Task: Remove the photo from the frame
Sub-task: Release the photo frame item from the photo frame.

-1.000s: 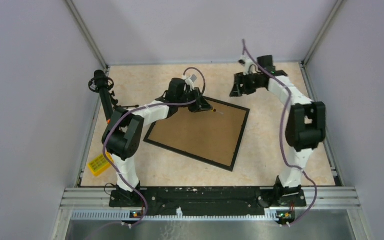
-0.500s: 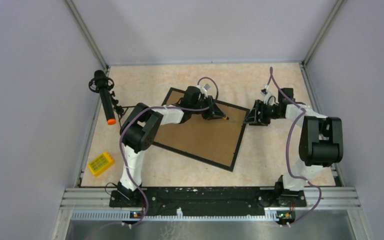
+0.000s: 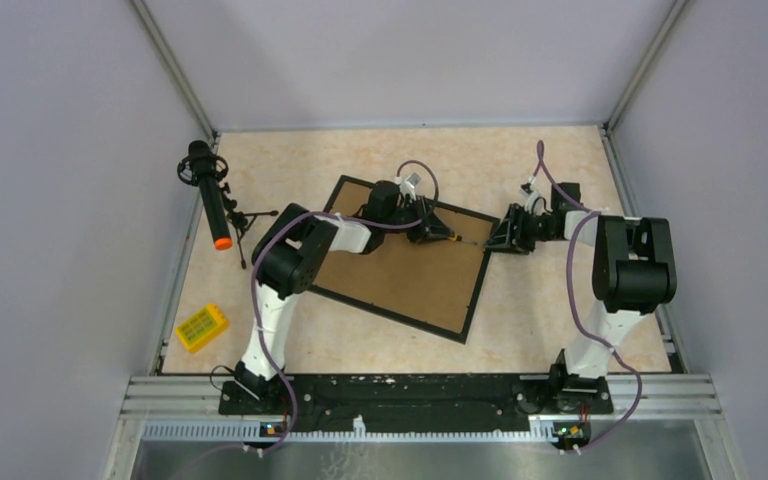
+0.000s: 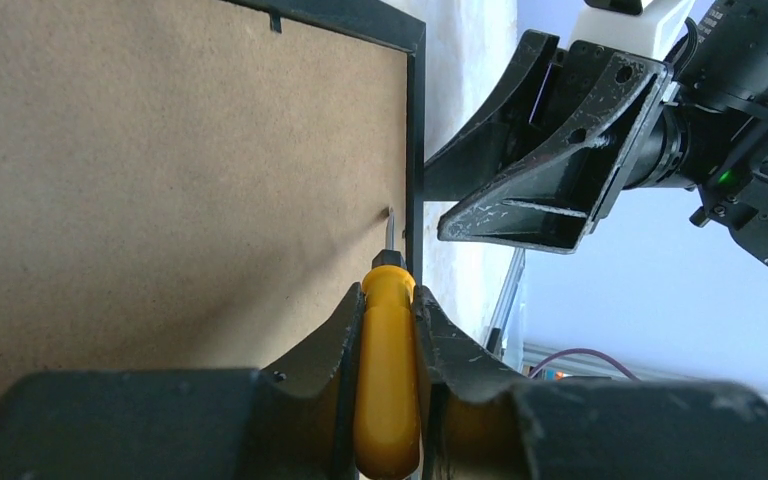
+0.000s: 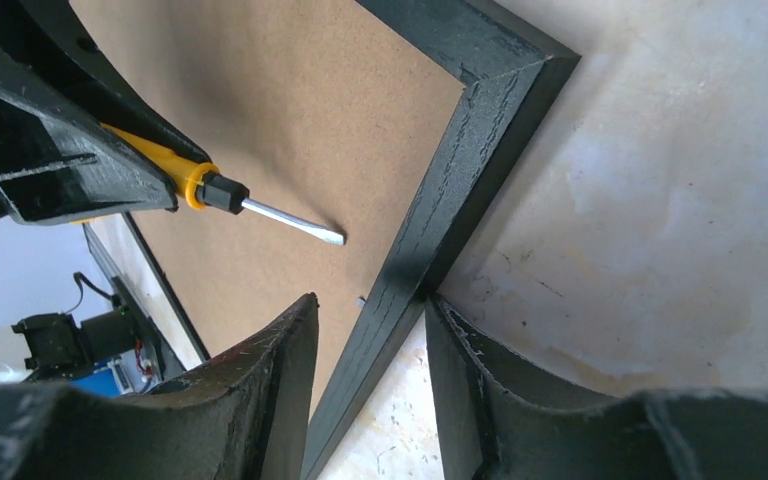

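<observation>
The frame lies face down on the table, its brown back up inside the thin black border. The photo is hidden beneath that back. My left gripper is shut on a yellow-handled screwdriver. The screwdriver's metal tip rests over the board close to a small tab by the frame's right border. My right gripper is open and straddles that right border. One finger is over the board, and the other stands on the table side, against the border's outer edge.
A black microphone-like device with an orange tip stands on a small tripod at the left. A yellow box lies near the front left. Walls enclose the table on three sides.
My right arm swung from the back of the table down to the frame's right border, its jaws narrowing. My left gripper carried the screwdriver rightward across the board towards that border.
</observation>
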`<state>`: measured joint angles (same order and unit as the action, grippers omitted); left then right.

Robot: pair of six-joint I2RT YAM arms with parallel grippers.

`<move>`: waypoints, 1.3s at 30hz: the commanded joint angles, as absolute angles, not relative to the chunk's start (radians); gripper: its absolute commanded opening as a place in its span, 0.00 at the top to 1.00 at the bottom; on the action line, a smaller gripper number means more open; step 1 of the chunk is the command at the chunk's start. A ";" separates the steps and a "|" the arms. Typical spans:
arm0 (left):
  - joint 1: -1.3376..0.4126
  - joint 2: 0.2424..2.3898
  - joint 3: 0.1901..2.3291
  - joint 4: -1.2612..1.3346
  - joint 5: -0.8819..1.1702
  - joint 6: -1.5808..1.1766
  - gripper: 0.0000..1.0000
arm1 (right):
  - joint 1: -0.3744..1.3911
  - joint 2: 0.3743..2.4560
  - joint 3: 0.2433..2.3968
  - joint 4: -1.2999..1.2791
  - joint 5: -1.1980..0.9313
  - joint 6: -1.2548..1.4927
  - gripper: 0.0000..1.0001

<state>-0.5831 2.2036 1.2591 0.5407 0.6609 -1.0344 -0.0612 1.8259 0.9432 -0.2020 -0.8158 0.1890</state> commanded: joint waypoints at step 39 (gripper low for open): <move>-0.665 2.316 1.336 0.436 0.672 -1.122 1.00 | -0.007 1.946 0.963 -0.164 -0.633 0.198 0.86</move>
